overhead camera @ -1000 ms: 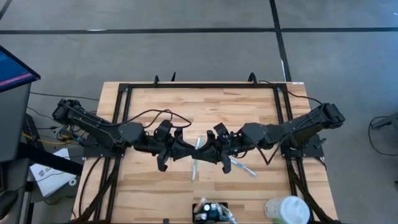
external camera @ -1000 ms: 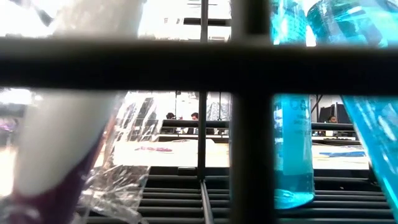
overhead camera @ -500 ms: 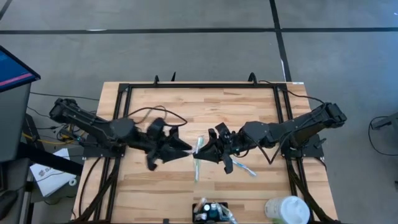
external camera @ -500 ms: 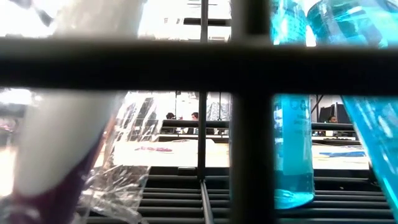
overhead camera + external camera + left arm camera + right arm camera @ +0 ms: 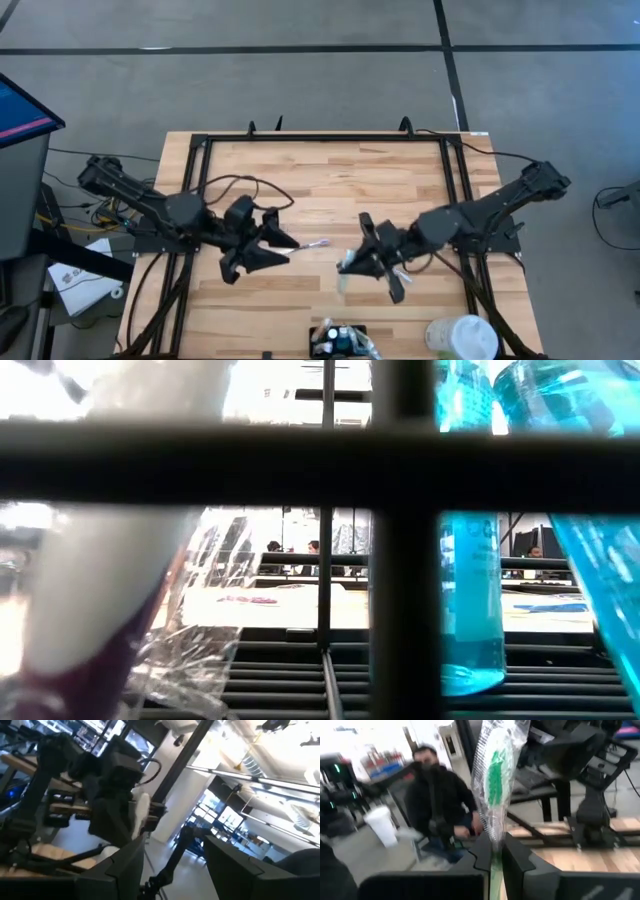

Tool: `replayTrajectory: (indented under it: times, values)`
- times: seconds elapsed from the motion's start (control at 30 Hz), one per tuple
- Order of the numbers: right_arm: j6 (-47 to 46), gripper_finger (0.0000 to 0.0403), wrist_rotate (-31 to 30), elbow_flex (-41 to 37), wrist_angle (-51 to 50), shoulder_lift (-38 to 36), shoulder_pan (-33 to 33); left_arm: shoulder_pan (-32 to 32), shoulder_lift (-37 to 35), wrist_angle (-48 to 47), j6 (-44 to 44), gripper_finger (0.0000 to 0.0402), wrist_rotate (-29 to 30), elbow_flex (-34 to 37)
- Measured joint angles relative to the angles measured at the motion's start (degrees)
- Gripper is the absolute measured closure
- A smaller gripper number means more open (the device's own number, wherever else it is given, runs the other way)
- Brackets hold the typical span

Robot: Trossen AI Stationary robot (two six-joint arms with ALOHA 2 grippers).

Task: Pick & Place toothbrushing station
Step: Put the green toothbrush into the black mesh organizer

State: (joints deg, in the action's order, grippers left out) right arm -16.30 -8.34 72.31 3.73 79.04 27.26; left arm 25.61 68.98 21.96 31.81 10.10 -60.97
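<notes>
In the high view my right gripper (image 5: 350,266) is a little right of the table's middle, toward the near edge. It is shut on a green toothbrush in a clear wrapper (image 5: 495,780). My left gripper (image 5: 283,247) stands open at the centre left, and its fingers (image 5: 125,870) hold nothing. The black toothbrushing station (image 5: 340,340) sits at the near edge with several items in it. Its dark bars (image 5: 400,460) fill the low view. My right gripper pinches the wrapped toothbrush between its two fingers (image 5: 520,860), on the wrapper's lower part (image 5: 495,851). The green head end (image 5: 492,775) sticks up from the fingertips, across the fingers. In the high view the toothbrush (image 5: 344,280) appears clear of the table.
A white round cup (image 5: 462,338) stands at the near right corner. A small pale item (image 5: 316,243) lies just off my left fingertips, and another pale item (image 5: 400,270) shows under my right arm. A black frame (image 5: 325,137) rims the table. A seated person (image 5: 437,805) is beyond it.
My left gripper has opened, let go of the wrapped toothbrush and drawn back toward the table's left edge. My right gripper has kept the toothbrush and carried it from the middle toward the near edge and a little to the right.
</notes>
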Motion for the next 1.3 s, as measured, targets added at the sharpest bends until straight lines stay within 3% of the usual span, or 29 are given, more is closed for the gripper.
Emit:
replayTrajectory:
  times: [0.23,0.37,0.57,0.8,1.0,1.3]
  values:
    - [1.51,0.0392,-4.00,-1.61,-4.62,-0.50,5.65,1.15,3.21,-0.11,0.84,0.0202,5.65,0.00]
    - [1.38,0.0392,-4.00,-6.72,-0.51,-0.48,8.19,1.15,4.37,0.10,1.83,0.0202,10.07,0.00]
    - [1.36,0.0392,-3.74,-16.46,15.53,-1.57,11.76,1.17,5.02,0.17,4.27,0.0202,18.42,0.02]
    - [3.11,0.0385,-3.78,-22.88,16.51,-4.36,15.88,1.15,5.02,0.14,5.95,0.0202,26.85,0.02]
    - [7.85,0.0388,-3.56,-26.26,20.16,-6.24,17.58,1.22,5.02,0.07,7.79,0.0202,29.07,0.02]
    - [10.95,0.0387,6.60,-34.22,32.31,-5.70,12.56,2.48,5.02,0.00,10.95,0.0202,32.67,0.02]
